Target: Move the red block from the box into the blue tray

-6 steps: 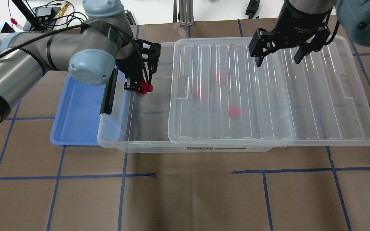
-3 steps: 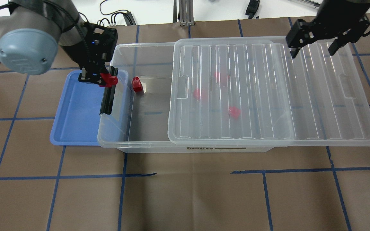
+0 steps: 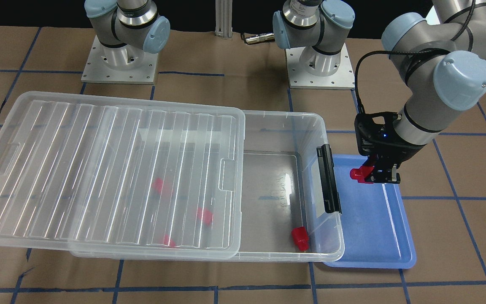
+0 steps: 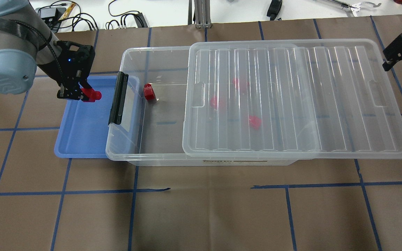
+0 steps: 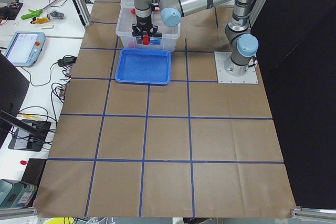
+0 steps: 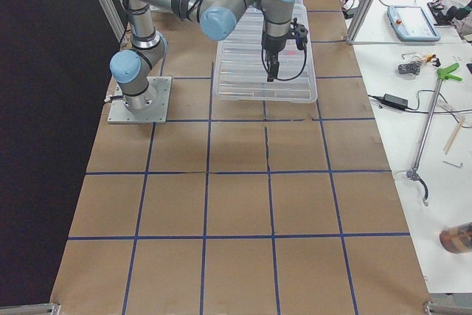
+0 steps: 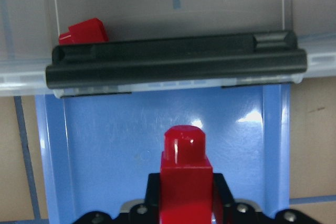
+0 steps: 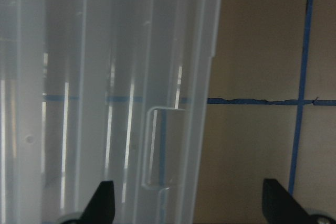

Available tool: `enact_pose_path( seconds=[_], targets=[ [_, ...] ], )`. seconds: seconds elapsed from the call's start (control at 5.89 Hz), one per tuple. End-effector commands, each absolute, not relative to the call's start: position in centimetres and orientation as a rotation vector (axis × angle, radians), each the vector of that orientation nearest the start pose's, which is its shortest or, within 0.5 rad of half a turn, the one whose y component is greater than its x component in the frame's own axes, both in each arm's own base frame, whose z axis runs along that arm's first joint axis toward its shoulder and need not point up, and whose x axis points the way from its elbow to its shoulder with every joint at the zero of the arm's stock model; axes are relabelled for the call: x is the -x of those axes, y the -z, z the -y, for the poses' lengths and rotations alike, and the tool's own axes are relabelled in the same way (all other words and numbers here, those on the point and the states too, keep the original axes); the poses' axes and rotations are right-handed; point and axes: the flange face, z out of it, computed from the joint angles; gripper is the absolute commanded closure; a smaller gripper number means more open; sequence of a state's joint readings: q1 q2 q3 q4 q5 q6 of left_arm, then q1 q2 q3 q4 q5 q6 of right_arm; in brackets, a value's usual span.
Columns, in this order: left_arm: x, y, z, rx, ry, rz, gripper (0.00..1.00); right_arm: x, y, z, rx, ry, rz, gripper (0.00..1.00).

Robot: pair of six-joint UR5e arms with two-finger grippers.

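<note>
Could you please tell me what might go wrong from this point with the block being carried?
1. The left tool holds the red block above the blue tray; released from there, it may bounce over the shallow rim.
2. The block's stub points at the black latch bar of the box close by; drifting that way while descending could knock it.

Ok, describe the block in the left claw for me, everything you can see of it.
The block is bright red, glossy plastic, with a cube-like body and a narrower rounded stub. The left claw is shut on the body, and the stub points out level toward the box's black latch. It hangs over the blue tray, apparently clear of its floor, touching only the claw.
</note>
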State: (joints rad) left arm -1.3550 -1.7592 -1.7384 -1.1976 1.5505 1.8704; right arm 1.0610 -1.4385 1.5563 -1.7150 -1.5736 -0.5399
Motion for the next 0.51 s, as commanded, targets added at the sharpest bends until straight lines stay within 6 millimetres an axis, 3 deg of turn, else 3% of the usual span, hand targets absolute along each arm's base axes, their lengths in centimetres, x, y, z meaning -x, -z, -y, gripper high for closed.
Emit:
enact_pose_path(
  seconds=[0.0, 0.34],
  targets=[
    [0.1, -28.6, 56.9, 2.328, -0.058, 2.146, 0.85, 21.9, -40.1, 53.6, 0.012, 0.014, -3.153, 0.00],
    [-0.2, -25.0, 57.8, 2.311, -0.032, 2.130, 0.84, 22.9, -37.1, 52.1, -0.060, -0.058, -3.173, 0.00]
  ],
)
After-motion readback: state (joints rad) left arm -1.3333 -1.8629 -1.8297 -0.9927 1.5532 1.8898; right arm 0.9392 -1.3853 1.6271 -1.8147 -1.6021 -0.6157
